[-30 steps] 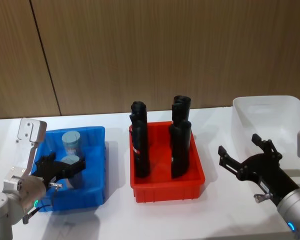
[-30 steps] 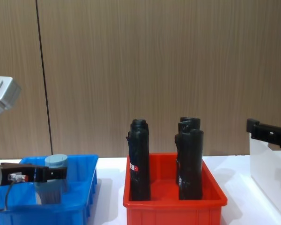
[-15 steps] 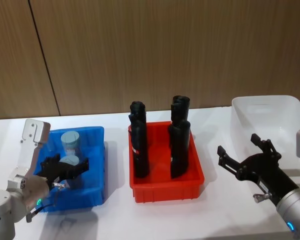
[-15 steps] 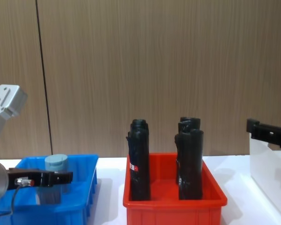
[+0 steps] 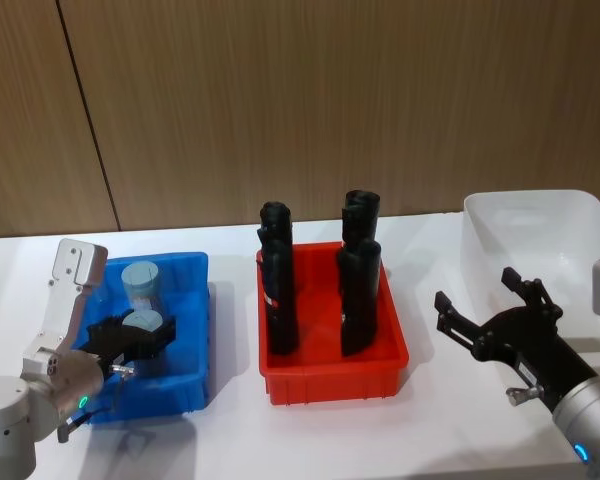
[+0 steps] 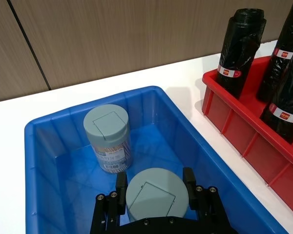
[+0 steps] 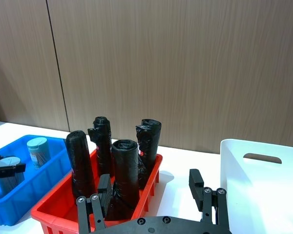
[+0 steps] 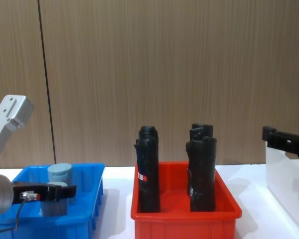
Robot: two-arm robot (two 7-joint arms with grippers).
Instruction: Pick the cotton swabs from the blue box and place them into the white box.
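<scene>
Your left gripper [image 6: 155, 181] looks to have its jaws pinched in on the near cotton swab tub [image 6: 156, 197], right up at lid height. That tub's inside the blue box [image 6: 53, 165], with a second tub [image 6: 107, 129] just beyond it. It's probably light, stiff plastic with slick sides, so I'd want the grip lower on the body, since a lid could pop off. Right gripper [image 5: 477, 292], jaws spread wide, hangs between the red bin [image 5: 330, 385] and the white box [image 5: 570, 230].
</scene>
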